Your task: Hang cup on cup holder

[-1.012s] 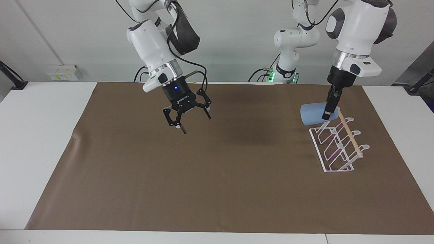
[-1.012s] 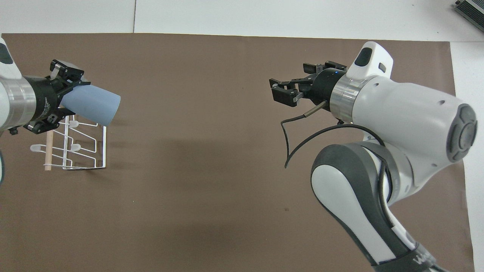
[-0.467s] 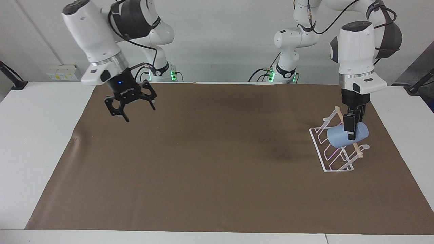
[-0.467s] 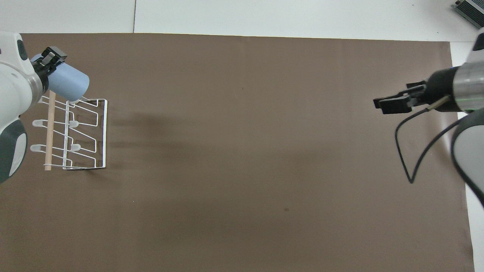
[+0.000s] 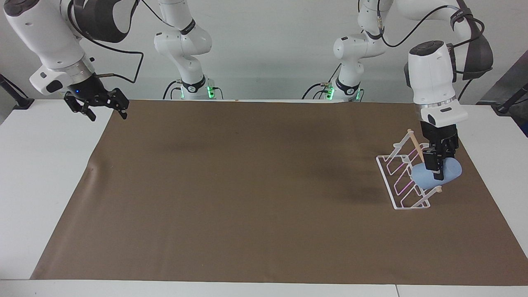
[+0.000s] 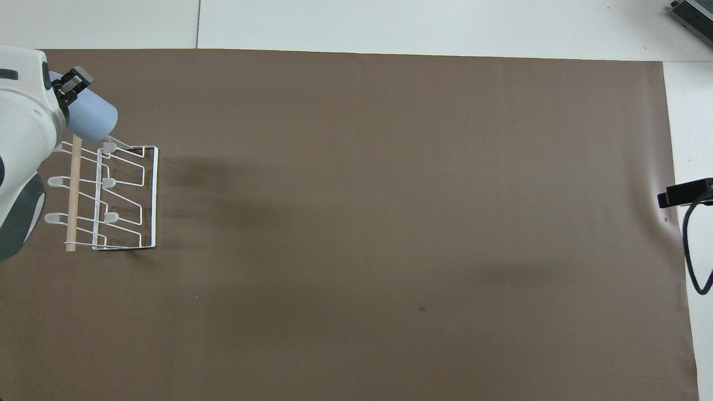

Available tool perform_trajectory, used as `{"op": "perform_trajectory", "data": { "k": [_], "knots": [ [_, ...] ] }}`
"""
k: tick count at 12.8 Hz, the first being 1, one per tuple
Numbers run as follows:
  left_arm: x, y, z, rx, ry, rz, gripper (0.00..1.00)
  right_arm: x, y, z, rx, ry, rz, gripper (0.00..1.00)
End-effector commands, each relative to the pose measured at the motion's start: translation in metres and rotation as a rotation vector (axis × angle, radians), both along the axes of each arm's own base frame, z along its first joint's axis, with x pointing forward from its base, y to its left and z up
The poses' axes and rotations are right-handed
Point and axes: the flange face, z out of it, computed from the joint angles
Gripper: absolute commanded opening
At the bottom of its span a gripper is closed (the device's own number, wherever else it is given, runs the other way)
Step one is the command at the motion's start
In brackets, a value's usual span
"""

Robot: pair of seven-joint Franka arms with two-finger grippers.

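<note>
Your cup [image 5: 447, 168] is a small, pale blue tumbler with a smooth matte skin, tapered toward its base, and it is held on its side, tilted, with its mouth turned toward the rack's prongs. You cannot see into it from either view, so what it holds cannot be told. It is held in the air above the end of the cup holder [image 5: 402, 181] farthest from the robots, at the left arm's end of the table.

Your left gripper [image 5: 437, 169] comes down at a slant onto the cup and is clamped on it, its dark fingers pinching the wall near the closed base.

The cup holder is a white wire rack with a rectangular foot frame and slanted looped prongs with rounded tips; the pale round dowel runs along its upper edge. None of the prongs carries anything.

Your right gripper [image 5: 95, 108] waits in the air over the side edge of the brown mat [image 5: 255, 198] at the right arm's end, about midway along it, with its black linked fingers spread wide and nothing between them. The mat is flat and dull, with a small crease near that edge, and lies on a white table [image 5: 41, 173].
</note>
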Motion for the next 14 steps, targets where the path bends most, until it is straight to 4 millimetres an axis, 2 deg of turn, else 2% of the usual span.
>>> {"op": "perform_trajectory", "data": {
  "k": [1, 3, 6, 10, 12, 14],
  "knots": [
    [0.001, 0.003, -0.010, 0.031, 0.002, -0.021, 0.00, 0.001, 0.034, 0.030, -0.026, -0.009, -0.050, 1.00],
    [-0.001, 0.002, -0.020, 0.056, 0.008, -0.025, 0.00, 0.004, 0.078, 0.044, -0.025, -0.013, -0.032, 1.00],
    [-0.006, -0.001, -0.037, 0.051, 0.016, -0.043, 0.00, 0.009, 0.114, 0.049, -0.025, -0.055, -0.032, 1.00],
    [-0.002, -0.001, -0.044, 0.063, 0.000, -0.058, 0.00, 0.008, 0.112, 0.027, -0.020, -0.087, -0.043, 1.00],
    [-0.003, 0.006, -0.050, 0.081, 0.004, -0.048, 0.00, 0.008, 0.105, 0.012, -0.017, -0.124, -0.053, 1.00],
    [-0.004, 0.006, -0.053, 0.081, 0.005, -0.053, 0.00, 0.011, 0.099, 0.009, -0.016, -0.136, -0.064, 1.00]
  ]
}}
